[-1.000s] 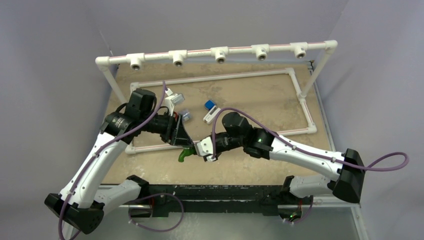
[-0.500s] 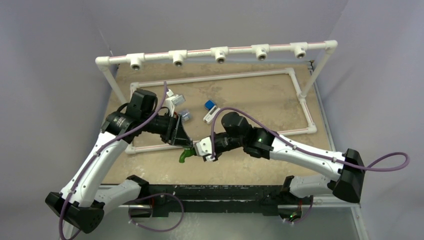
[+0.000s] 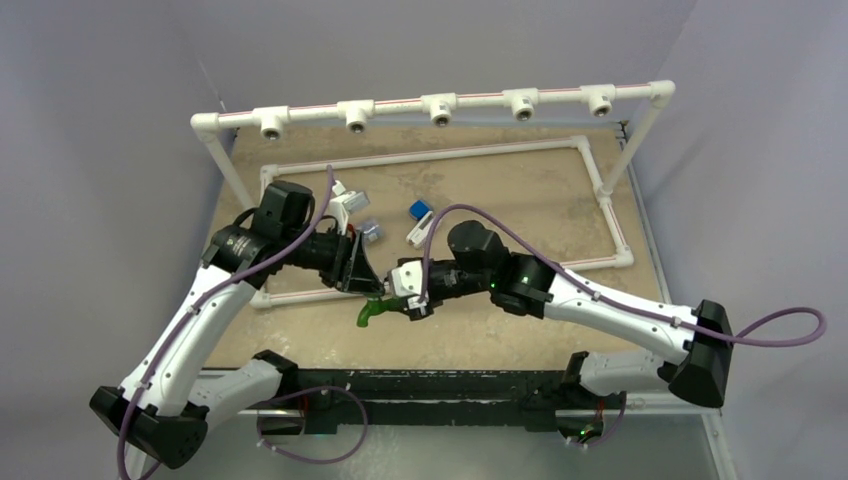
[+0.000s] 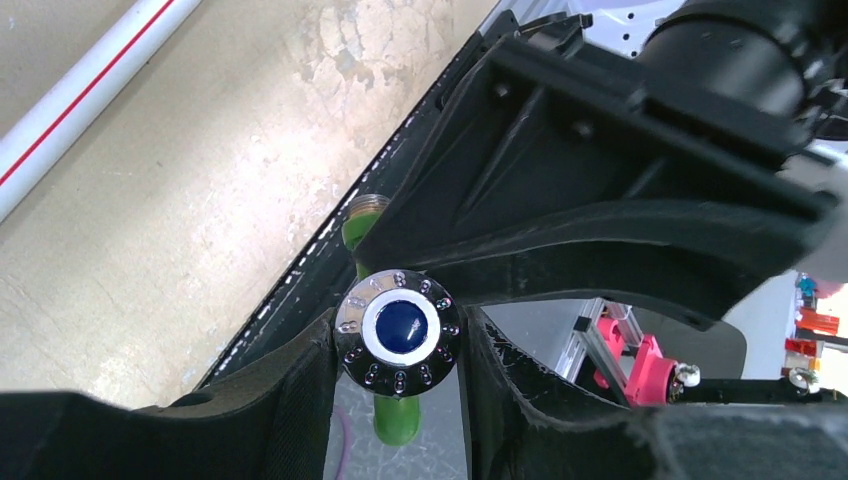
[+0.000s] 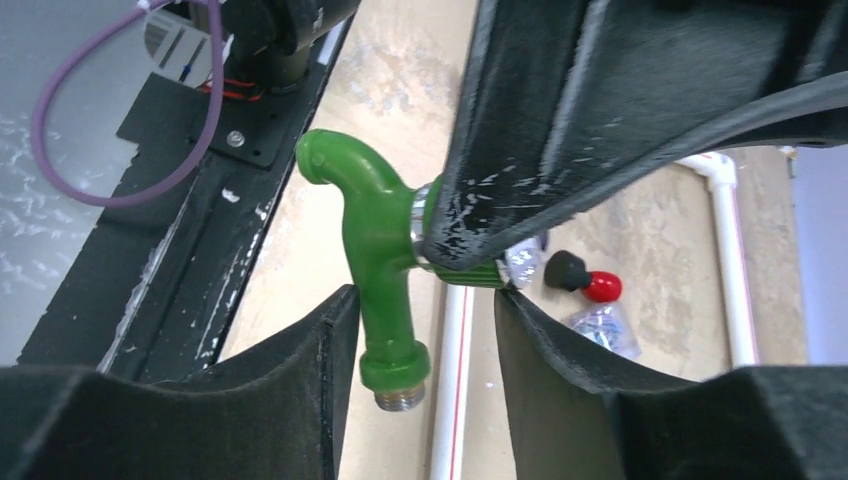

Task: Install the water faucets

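Note:
The green faucet (image 3: 369, 312) hangs above the table's near edge, between both arms. My left gripper (image 3: 374, 292) is shut on its chrome, blue-capped knob (image 4: 398, 325), one pad against each side. My right gripper (image 5: 420, 335) stands open around the green body (image 5: 383, 250). The threaded end (image 5: 401, 397) sits close to its left finger (image 5: 300, 390), with a gap to the right one. The white faucet with a blue handle (image 3: 418, 222) lies on the table. A black faucet with a red knob (image 5: 583, 280) lies beyond it in the right wrist view.
A raised white pipe rail with several tee fittings (image 3: 440, 106) spans the back. A white pipe frame (image 3: 430, 154) lies flat on the table, one bar (image 5: 452, 380) just under the green faucet. Small clear plastic bags (image 3: 370, 231) lie near the left arm.
My right gripper has opened off the green faucet and its wrist has turned a little. The left gripper closed on the knob and holds the faucet alone.

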### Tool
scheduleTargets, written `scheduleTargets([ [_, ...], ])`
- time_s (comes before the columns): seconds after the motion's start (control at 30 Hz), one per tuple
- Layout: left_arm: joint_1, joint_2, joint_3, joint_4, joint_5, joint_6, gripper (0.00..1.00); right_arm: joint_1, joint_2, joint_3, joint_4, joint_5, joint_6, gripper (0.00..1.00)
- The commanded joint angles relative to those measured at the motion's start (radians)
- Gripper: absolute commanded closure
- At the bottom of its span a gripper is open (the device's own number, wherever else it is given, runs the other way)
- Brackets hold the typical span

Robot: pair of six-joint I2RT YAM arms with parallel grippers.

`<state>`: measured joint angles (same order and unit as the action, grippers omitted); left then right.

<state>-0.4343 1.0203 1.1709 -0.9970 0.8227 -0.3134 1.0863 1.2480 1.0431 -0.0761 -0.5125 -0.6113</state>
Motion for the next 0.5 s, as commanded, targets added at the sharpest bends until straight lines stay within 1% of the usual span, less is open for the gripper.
scheduleTargets([
  [0.0, -0.004, -0.028, -0.004, 0.016, -0.012, -0.018, 1.00, 0.002, -0.060, -0.005, 0.063, 0.040, 0.072, 0.43],
  [0.07, -0.004, -0.038, -0.001, 0.020, -0.034, -0.033, 1.00, 0.002, -0.083, -0.024, 0.056, 0.058, 0.088, 0.41],
  [0.13, -0.004, -0.052, 0.003, 0.023, -0.058, -0.053, 1.00, 0.003, -0.126, -0.064, 0.086, 0.091, 0.115, 0.40],
  [0.3, -0.004, -0.117, -0.002, 0.060, -0.171, -0.146, 1.00, 0.003, -0.255, -0.179, 0.233, 0.236, 0.285, 0.39],
  [0.43, -0.004, -0.162, -0.006, 0.083, -0.284, -0.238, 1.00, 0.003, -0.305, -0.214, 0.295, 0.306, 0.421, 0.40],
  [0.47, -0.004, -0.170, -0.005, 0.083, -0.317, -0.264, 1.00, 0.003, -0.314, -0.221, 0.320, 0.347, 0.468, 0.41],
])
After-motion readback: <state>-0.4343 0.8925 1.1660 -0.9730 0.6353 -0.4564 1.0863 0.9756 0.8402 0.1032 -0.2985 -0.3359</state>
